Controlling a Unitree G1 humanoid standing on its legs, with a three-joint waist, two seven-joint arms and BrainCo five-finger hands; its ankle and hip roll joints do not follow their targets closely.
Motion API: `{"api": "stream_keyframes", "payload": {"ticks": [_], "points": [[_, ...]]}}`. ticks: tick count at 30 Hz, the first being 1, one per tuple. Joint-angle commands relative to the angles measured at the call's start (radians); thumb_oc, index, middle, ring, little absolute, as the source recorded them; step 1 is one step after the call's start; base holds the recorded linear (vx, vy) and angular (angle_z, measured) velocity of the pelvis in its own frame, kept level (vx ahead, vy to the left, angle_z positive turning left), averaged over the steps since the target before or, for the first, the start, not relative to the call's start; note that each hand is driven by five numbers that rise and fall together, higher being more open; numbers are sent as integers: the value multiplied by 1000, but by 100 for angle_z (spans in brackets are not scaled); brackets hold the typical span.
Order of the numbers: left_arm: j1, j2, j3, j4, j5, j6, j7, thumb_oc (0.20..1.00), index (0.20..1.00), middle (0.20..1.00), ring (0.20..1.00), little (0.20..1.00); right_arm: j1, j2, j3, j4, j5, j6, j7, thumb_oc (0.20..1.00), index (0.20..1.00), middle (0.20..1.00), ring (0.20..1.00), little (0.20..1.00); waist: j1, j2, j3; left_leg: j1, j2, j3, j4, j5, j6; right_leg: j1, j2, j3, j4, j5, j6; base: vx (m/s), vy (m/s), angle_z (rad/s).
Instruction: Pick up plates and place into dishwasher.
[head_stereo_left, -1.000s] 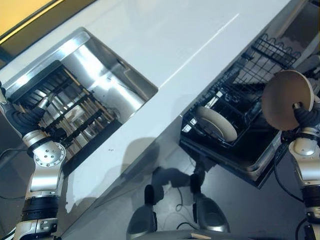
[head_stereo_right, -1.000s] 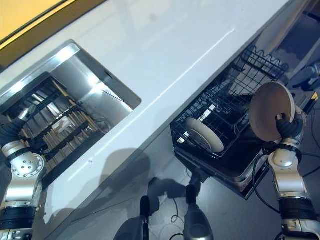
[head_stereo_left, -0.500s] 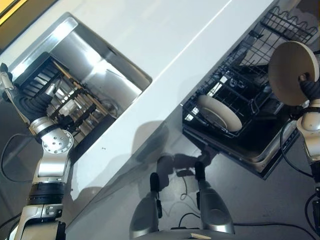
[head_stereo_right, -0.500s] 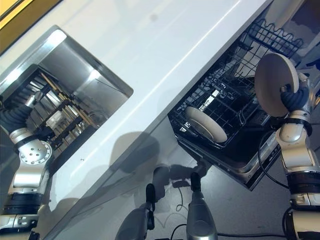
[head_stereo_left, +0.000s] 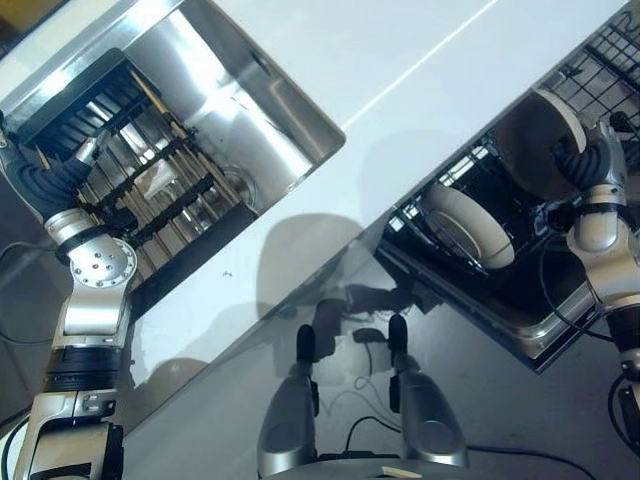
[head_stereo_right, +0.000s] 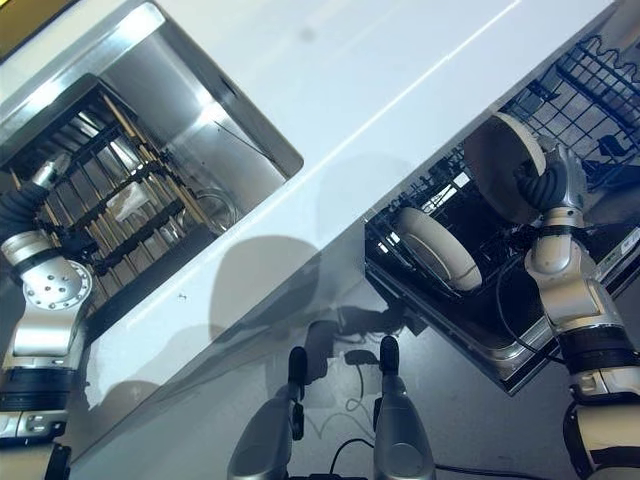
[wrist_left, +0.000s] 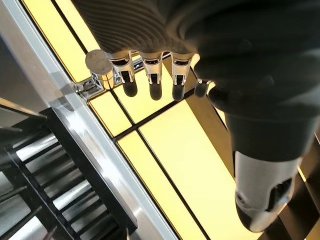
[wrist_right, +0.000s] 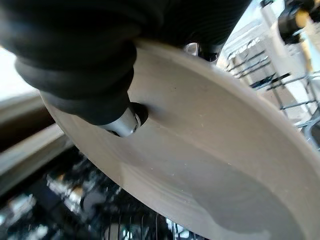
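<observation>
My right hand (head_stereo_left: 585, 165) is shut on a beige plate (head_stereo_left: 532, 145), held on edge over the black wire dishwasher rack (head_stereo_right: 470, 215). In the right wrist view the thumb (wrist_right: 123, 121) presses on the plate's (wrist_right: 210, 165) face, and the fingers are hidden behind it. A second beige plate (head_stereo_left: 466, 226) stands tilted in the rack, just lower left of the held one. My left hand (head_stereo_left: 42, 186) hovers at the far left edge of the sink; its fingers (wrist_left: 150, 82) are straight and hold nothing.
A steel sink (head_stereo_left: 265, 125) set in the white counter (head_stereo_left: 420, 60) holds a dark slatted dish rack (head_stereo_left: 150, 195). The open dishwasher door (head_stereo_left: 545, 335) juts out below the rack. An upper wire basket (head_stereo_right: 600, 85) sits at the far right.
The camera has shifted. My right hand has carried the plate down and left, closer to the rack and the plate standing in it. The left hand stays by the sink.
</observation>
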Motion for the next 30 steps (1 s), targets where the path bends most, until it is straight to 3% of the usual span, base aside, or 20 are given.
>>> {"api": "stream_keyframes", "payload": {"ticks": [1,16,30], "points": [[-2,46,-11,35,14,-40,-4,1000,1000,1000,1000,1000,-73,-15,50,0,-85,-33,-3,200,200,200,200,200,9,-64,-31,-76,79,-7,58,65,-13,-70,-48,46,153,-96,33,-15,-52,13],[-69,62,-54,49,14,-49,-4,1000,1000,1000,1000,1000,-101,19,237,158,-161,-13,79,200,200,200,200,200,23,-44,24,-123,52,-12,57,77,-1,-109,-70,33,154,-80,42,-45,-13,3],[-117,74,-84,55,-3,-39,-6,1000,1000,1000,1000,1000,-82,88,243,278,-29,10,-12,200,200,200,200,200,17,-19,35,-120,39,1,43,76,5,-112,-85,29,147,-75,48,-26,-2,1]]}}
